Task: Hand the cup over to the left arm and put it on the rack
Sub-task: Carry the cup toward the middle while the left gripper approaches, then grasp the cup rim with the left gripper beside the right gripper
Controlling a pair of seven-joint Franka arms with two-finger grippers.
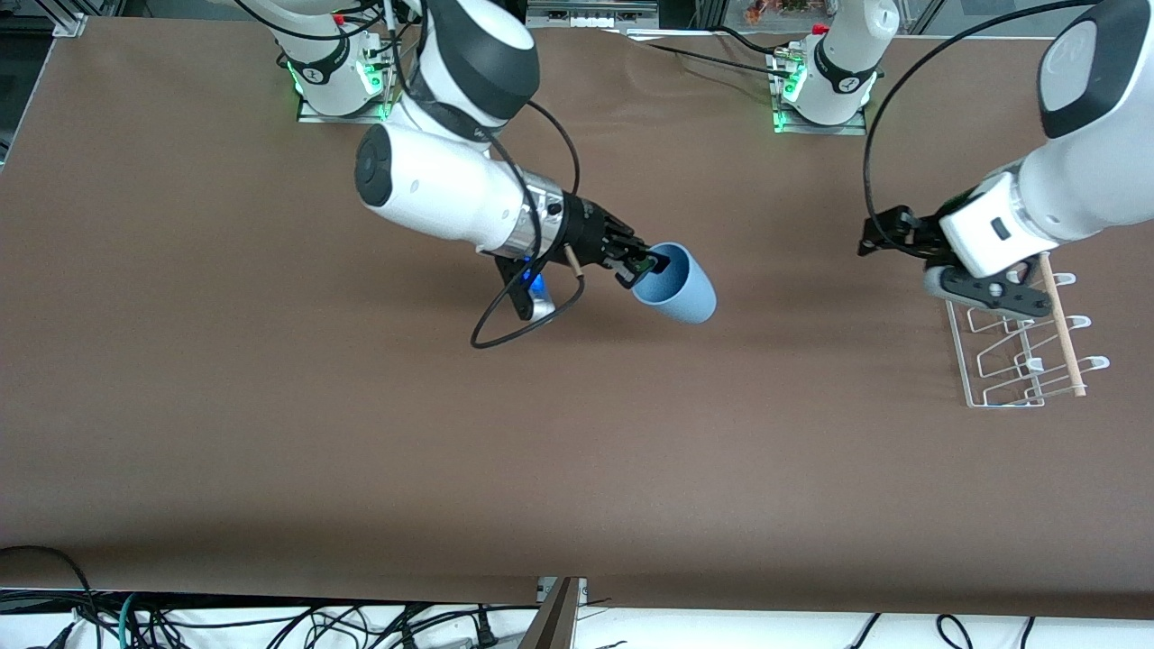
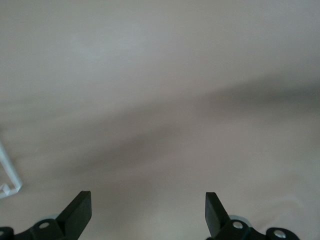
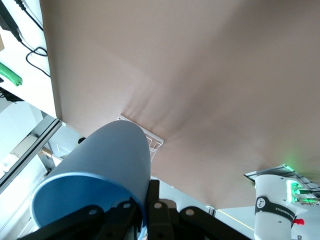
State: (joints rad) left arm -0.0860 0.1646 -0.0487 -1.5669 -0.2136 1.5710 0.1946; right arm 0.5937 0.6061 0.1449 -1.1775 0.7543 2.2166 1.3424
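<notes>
Brown table (image 1: 361,433), cables (image 1: 270,622) along its edge.

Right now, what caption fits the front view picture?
Right gripper holds the blue cup tilted above the table; open left gripper waits beside the rack.

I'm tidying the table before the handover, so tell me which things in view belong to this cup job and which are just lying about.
Job:
- cup, tilted, in the shut right gripper over mid-table
- left gripper, open, over the table beside the rack
- rack, at the left arm's end

Lying about:
- loose cables off the table edge nearest the front camera
</notes>
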